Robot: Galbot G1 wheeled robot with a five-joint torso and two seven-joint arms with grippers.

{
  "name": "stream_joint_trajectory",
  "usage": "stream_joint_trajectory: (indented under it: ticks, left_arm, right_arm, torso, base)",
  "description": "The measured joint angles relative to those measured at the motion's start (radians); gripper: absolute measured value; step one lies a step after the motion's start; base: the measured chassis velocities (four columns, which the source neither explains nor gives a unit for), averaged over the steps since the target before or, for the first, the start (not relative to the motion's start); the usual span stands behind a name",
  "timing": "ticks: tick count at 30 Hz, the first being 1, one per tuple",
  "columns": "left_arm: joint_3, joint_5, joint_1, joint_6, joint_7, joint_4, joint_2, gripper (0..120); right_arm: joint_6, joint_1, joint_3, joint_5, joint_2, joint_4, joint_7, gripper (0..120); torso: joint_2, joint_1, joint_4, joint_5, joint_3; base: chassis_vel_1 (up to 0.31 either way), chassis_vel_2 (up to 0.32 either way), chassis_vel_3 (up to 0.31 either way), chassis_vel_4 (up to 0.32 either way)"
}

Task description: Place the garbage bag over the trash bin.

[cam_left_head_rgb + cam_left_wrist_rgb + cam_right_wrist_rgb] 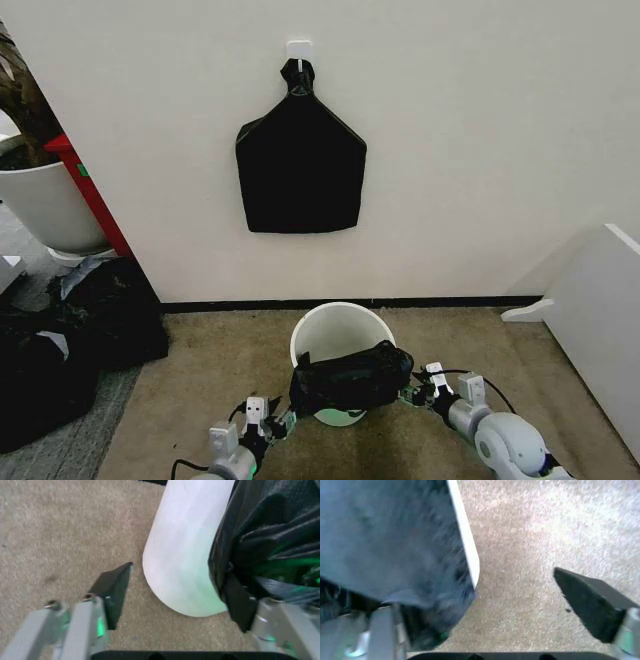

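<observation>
The trash bin (335, 330), a small round white bucket, stands on the carpet by the wall. The garbage bag (352, 376), glossy and wrinkled, lies bunched across the bin's near rim and down its front. My left gripper (284, 418) sits low at the bin's near left and is open. In the left wrist view its fingers (113, 591) are spread wide, with the bin wall (185, 562) and the bag (270, 536) between them. My right gripper (412, 393) is at the bag's right end, also open. One of its fingers (592, 600) is over bare carpet and the other is under the bag (385, 543), beside the bin rim (468, 551).
A flat black bag with a knotted top (300, 165) hangs from a wall hook. Bulky black sacks (70, 340) and a large white planter pot (45, 205) stand at the left. A white board (600, 320) leans at the right. Carpet surrounds the bin.
</observation>
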Motion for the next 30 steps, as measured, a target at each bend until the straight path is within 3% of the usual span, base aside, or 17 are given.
stream_joint_trajectory:
  ticks: [3,9,17,27,30]
  left_arm:
    - [-0.001,0.031,0.009,-0.023,0.009,-0.009,0.008,86]
    - [-0.005,0.108,0.040,-0.068,0.049,-0.034,0.052,100]
    - [-0.023,0.153,0.057,-0.116,0.085,-0.041,0.095,100]
    - [-0.037,0.172,0.014,-0.182,0.227,0.033,0.155,100]
    - [-0.044,0.168,0.014,-0.185,0.334,0.053,0.198,100]
  right_arm:
    - [0.034,-0.017,0.006,-0.012,-0.004,0.021,0.006,98]
    - [0.084,-0.042,0.010,-0.072,-0.015,0.048,-0.001,100]
    - [0.112,-0.047,0.002,-0.125,-0.012,0.050,-0.009,100]
    - [0.114,-0.025,0.000,-0.119,-0.009,0.000,0.004,100]
    - [0.123,-0.003,-0.003,-0.103,-0.003,-0.040,0.010,100]
  torso:
    - [0.000,0.000,0.0000,-0.0001,0.000]
    - [0.000,0.000,0.0000,-0.0001,0.000]
    - [0.000,0.000,0.0000,0.0000,0.000]
    - [0.000,0.000,0.0000,0.0000,0.000]
    - [0.000,0.000,0.0000,-0.0001,0.000]
  base:
    - [0.000,0.000,0.000,0.000]
    - [0.000,0.000,0.000,0.000]
    - [0.000,0.000,0.000,0.000]
    - [0.000,0.000,0.000,0.000]
    - [0.000,0.000,0.000,0.000]
